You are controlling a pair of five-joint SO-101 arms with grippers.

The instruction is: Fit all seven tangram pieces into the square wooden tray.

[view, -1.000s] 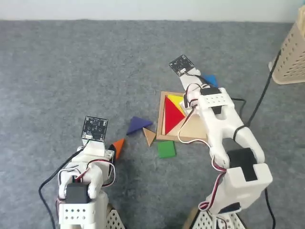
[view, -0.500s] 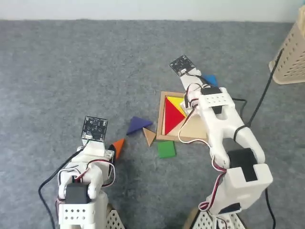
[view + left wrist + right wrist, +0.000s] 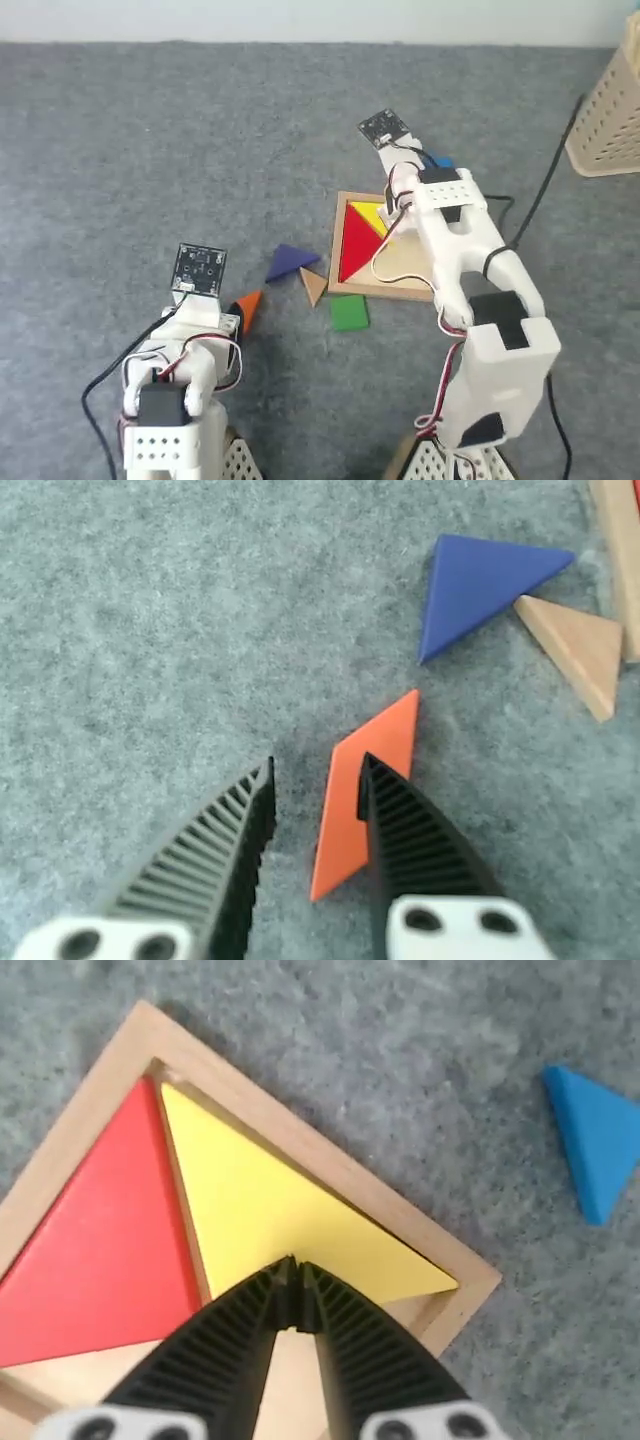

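Overhead, the wooden tray (image 3: 380, 291) lies right of the middle of the table (image 3: 150, 130). The red triangle (image 3: 355, 245) and yellow triangle (image 3: 368, 212) sit inside it, and the right arm (image 3: 470, 260) stretches across it. The other 5 pieces lie loose on the table. The green square (image 3: 349, 313) is just beside the tray's near edge, and the tan triangle (image 3: 314, 286) and dark blue triangle (image 3: 291, 263) are on its left. The orange parallelogram (image 3: 247, 303) lies in front of the left arm (image 3: 180, 370). The blue triangle (image 3: 443, 162) is on the tray's far side, partly behind the right arm.

From the left wrist, the left gripper (image 3: 318, 763) is spread open and empty. It has 1 finger over the orange parallelogram and the other over bare table beside it. Closing from here could go wrong, as I judge it: the piece is thin and flat, so that finger may press on it or shove it sideways instead of catching its edge.

From the right wrist, the right gripper (image 3: 290, 1265) is clenched on nothing, its tips at the yellow triangle's inward corner. The yellow piece lies along the tray's rim, beside the red. A hard nudge here could tip the yellow up, shift the red, or slide the whole tray.
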